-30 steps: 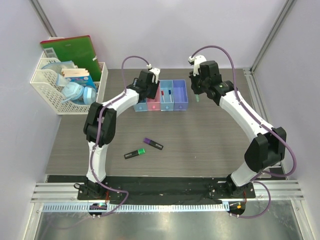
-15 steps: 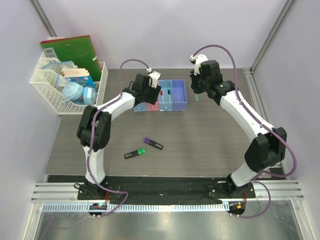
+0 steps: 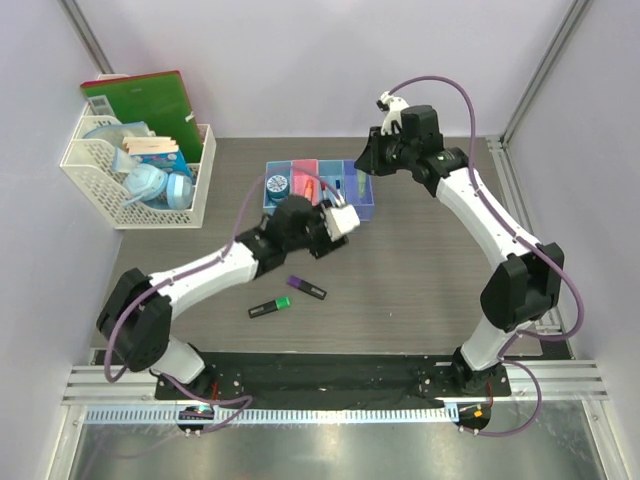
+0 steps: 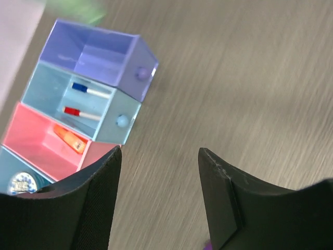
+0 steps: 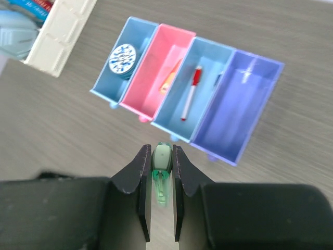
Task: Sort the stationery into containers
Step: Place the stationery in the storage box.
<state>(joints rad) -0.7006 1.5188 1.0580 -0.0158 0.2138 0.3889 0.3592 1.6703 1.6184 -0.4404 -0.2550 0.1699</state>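
Holding the pale green pen (image 5: 162, 162), the right gripper (image 5: 161, 152) has its fingers pinched on the barrel, raised over the purple end of the row of bins (image 5: 172, 83).

Bin contents, seen from the right wrist:
- blue bin (image 5: 106, 86): round blue tape roll (image 5: 123, 61); the print on its face is too blurred to read.
- pink bin (image 5: 148, 94): orange highlighter (image 5: 169, 79).
- light blue bin (image 5: 205, 67): red-capped marker (image 5: 190, 94) and blue-capped marker (image 4: 86, 89), side by side.

The left gripper (image 4: 159, 172) has its jaws spread with nothing between them, over the table (image 3: 420, 270) just off the near side of the row.

The purple-black highlighter (image 3: 306, 288) and green-black highlighter (image 3: 270, 307) lie on the table on the near side of the row, well apart from it. No lettering is legible on either.
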